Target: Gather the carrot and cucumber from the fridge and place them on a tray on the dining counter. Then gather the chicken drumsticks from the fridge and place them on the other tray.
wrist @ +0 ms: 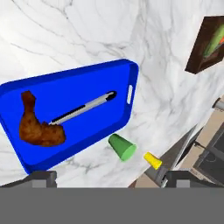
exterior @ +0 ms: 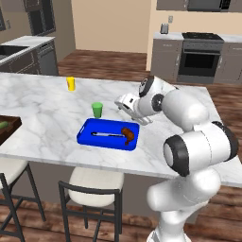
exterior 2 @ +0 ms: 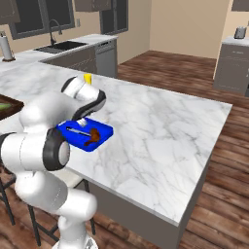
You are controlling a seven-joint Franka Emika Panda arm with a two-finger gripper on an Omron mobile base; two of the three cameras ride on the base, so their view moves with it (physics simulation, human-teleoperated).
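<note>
Left base view: marble counter bears blue tray; jaws open, empty.

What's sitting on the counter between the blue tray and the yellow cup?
The green cup stands between the blue tray and the yellow cup, clearest in the left base view.

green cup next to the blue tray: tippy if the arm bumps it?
Probably. The green cup stands upright, taller than wide, so a side nudge could topple it. It tapers, so once down it would likely roll in an arc. It looks thin-walled, probably light, sliding easily on the smooth marble counter.
</note>
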